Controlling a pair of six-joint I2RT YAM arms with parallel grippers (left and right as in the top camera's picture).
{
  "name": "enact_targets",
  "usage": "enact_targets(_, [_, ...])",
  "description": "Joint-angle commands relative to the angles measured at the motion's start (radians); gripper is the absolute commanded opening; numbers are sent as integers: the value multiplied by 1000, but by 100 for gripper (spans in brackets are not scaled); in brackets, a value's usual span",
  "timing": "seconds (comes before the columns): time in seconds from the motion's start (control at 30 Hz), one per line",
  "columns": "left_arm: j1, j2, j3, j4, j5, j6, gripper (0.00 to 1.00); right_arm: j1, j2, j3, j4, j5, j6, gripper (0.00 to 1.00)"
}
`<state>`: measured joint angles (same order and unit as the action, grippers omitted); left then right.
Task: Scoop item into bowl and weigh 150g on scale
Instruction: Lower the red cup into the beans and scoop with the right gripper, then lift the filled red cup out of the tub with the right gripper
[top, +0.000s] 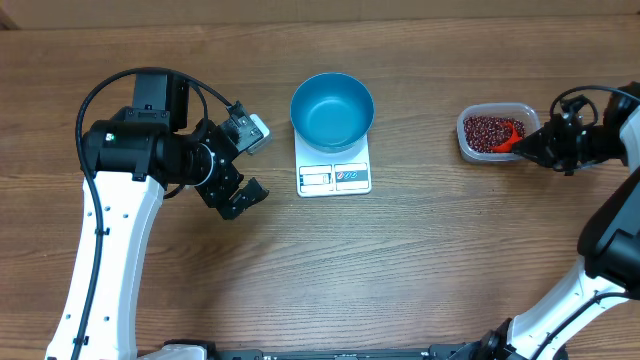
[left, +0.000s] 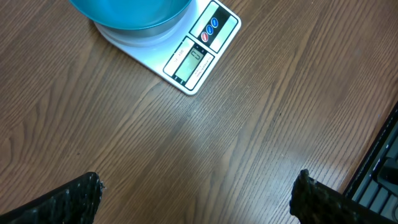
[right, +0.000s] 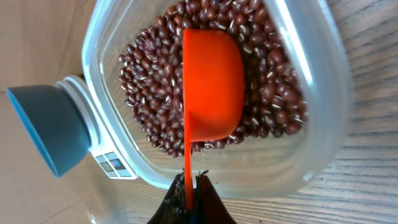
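To load it, the right gripper (right: 188, 185) is clamped on the small red plastic scoop (right: 211, 81) among the small dark red-brown beans (right: 146, 68), at 3 o'clock from the round blue bowl (top: 332, 108); the left gripper (left: 198, 190) waits, jaws apart.

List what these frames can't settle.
- Weight on the scale: digits too small overhead, blurred in left wrist view.
- Inside of the red scoop: hidden by its own shell in right wrist view, tiny overhead.
- Most of the right gripper: cut off by right wrist view's bottom edge.
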<state>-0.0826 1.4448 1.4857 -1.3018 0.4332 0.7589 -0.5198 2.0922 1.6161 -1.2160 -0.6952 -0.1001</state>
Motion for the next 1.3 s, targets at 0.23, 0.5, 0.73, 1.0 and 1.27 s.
enact_targets(0.23, [4,-13,20,1,2,-7,100,-21,11,-7,-35,-118,-63,4])
enact_targets(0.5, [4,-13,20,1,2,-7,100,-21,10,-7,-54,-147,-66,4])
enact_targets(0.73, [4,-13,20,1,2,-7,100,-45,10,-7,-67,-212,-84,3])
enact_targets(1.0, [4,-13,20,1,2,-7,100,-103,10,-7,-135,-263,-174,4])
enact_targets(1.27, [4,-13,20,1,2,-7,100,-134,10,-7,-182,-313,-223,4])
